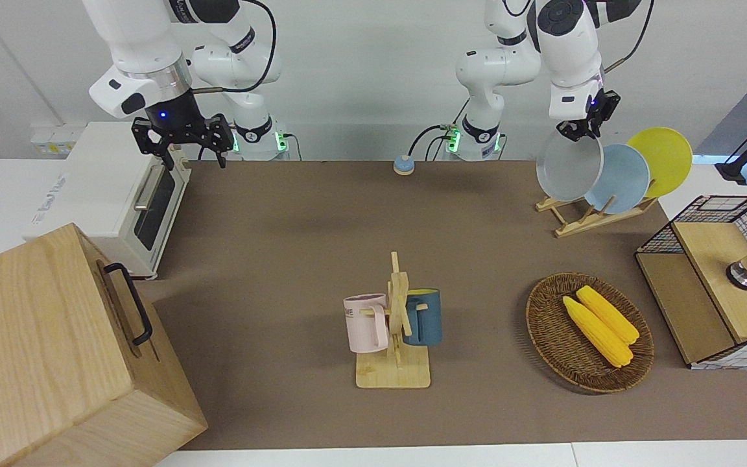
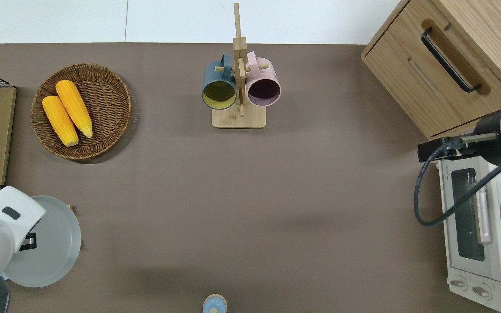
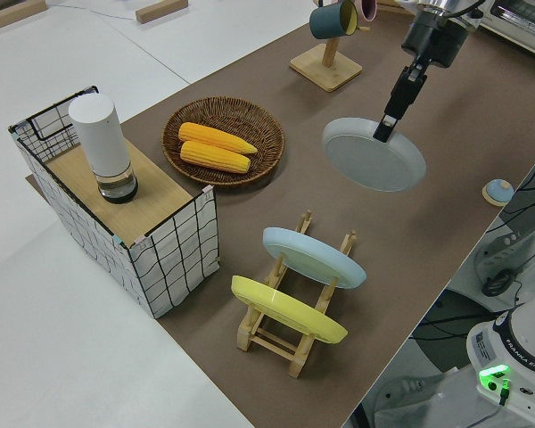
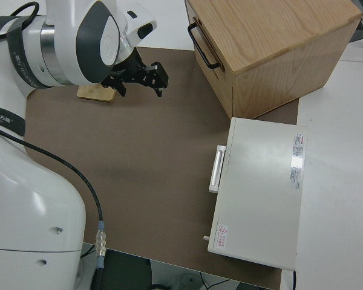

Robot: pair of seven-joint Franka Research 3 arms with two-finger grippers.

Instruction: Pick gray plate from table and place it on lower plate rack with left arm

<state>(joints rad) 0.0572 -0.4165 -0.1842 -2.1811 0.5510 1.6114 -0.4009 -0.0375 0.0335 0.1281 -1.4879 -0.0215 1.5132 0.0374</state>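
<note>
The gray plate [image 1: 569,167] hangs tilted in the air, and my left gripper [image 1: 582,126] is shut on its upper rim. In the overhead view the gray plate [image 2: 52,248] is over the table [image 1: 321,246] at the left arm's end, just beside the lower plate rack [image 1: 581,219]. The left side view shows the plate [image 3: 374,159] under the gripper [image 3: 385,132], apart from the rack [image 3: 285,343]. A light blue plate [image 1: 626,178] and a yellow plate [image 1: 662,155] stand in the rack's slots. My right arm is parked with its gripper [image 1: 182,139] open.
A wicker basket [image 1: 552,337] with two corn cobs lies farther from the robots than the rack. A wire-sided box [image 1: 711,285] stands at the left arm's end. A mug stand [image 1: 394,363] holds two mugs mid-table. A toaster oven [image 1: 114,194] and wooden drawer box [image 1: 43,350] occupy the right arm's end.
</note>
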